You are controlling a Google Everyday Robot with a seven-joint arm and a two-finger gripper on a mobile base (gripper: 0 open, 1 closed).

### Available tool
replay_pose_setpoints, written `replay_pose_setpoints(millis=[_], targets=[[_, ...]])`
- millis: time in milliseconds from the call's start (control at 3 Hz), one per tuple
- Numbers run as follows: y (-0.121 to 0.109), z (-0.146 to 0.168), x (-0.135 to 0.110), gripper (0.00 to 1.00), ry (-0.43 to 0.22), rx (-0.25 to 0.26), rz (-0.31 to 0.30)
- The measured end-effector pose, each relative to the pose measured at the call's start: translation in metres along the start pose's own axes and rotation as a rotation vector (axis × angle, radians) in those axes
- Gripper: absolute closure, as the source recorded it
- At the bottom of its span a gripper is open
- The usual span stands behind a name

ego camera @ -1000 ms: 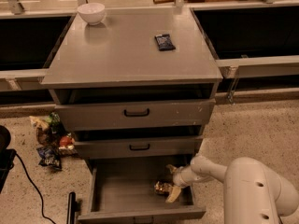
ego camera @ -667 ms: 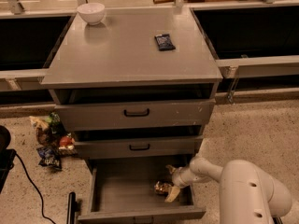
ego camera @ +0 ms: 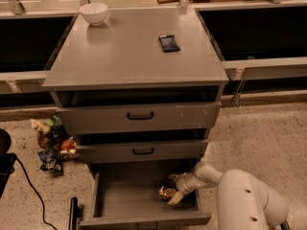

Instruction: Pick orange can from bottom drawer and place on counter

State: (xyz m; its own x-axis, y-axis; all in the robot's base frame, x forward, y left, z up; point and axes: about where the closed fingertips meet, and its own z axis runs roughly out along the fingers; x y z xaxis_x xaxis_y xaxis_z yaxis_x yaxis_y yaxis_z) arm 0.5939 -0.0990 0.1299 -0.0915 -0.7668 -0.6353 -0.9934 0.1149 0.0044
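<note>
The bottom drawer (ego camera: pixel 124 195) is pulled open at the foot of the grey cabinet. The orange can (ego camera: pixel 166 192), gold-orange and shiny, lies on the drawer floor near its right side. My gripper (ego camera: pixel 173 188) reaches down into the drawer from the right, on the end of the white arm (ego camera: pixel 240 195), with its fingers around the can. One pale fingertip (ego camera: pixel 174 198) shows just right of and below the can. The counter (ego camera: pixel 129 51) is the grey top of the cabinet, far above the gripper.
A white bowl (ego camera: pixel 93 13) stands at the counter's back left and a dark blue packet (ego camera: pixel 169 42) lies right of centre. Two upper drawers with black handles (ego camera: pixel 140 115) are slightly ajar. Snack packets (ego camera: pixel 52 143) litter the floor left of the cabinet, with a black cable.
The arm and gripper have barely moved; the can stays in the same spot in the drawer.
</note>
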Motion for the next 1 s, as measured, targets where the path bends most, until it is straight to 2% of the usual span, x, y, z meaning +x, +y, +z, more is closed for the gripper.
replay_pose_setpoints(millis=[333, 667, 1000], targets=[[0.001, 0.006, 0.004, 0.42, -0.016, -0.011, 0.006], [-0.007, -0.021, -0.004, 0.65, -0.037, 0.052, -0.036], [0.012, -0.075, -0.032, 0.89, -0.114, 0.112, -0.122]])
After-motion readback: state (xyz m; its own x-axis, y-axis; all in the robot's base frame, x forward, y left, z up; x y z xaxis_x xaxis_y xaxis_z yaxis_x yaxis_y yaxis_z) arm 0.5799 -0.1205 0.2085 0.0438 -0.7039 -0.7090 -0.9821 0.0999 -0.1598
